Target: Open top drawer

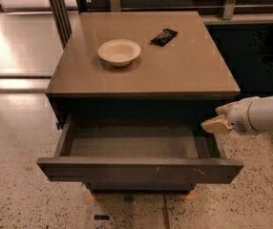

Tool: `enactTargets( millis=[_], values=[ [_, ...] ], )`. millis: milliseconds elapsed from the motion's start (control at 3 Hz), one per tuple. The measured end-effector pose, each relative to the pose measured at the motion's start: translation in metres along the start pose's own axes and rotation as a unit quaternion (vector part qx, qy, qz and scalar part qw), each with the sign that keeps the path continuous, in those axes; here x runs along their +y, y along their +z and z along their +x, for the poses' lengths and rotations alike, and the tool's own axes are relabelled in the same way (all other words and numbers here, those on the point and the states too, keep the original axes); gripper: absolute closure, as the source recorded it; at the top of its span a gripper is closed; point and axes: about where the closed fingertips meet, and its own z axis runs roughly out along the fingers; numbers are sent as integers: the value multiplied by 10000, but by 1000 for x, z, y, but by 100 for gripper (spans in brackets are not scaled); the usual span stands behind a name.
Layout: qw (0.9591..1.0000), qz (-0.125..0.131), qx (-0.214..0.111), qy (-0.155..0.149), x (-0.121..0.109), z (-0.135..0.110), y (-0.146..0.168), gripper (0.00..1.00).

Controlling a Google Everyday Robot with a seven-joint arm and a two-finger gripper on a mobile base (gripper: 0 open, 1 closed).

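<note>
The top drawer [141, 171] stands pulled far out of the cabinet, its long dark front toward me with small pale scratches right of centre. Its shallow grey inside [134, 144] holds nothing. My gripper [216, 124] on the white arm reaches in from the right edge and hovers beside the drawer's right rear corner, just under the tabletop's edge, not touching the drawer front.
A white bowl [119, 51] and a small black packet [163, 36] lie on the tan cabinet top [184, 70]. A lower drawer front [141, 187] shows beneath the open one. Metal rails stand behind, speckled floor around the cabinet.
</note>
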Motion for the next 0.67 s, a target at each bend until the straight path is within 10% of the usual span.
enactTargets(
  millis=[667],
  values=[
    [10000,0,0,-1,0,0,0,0]
  ],
)
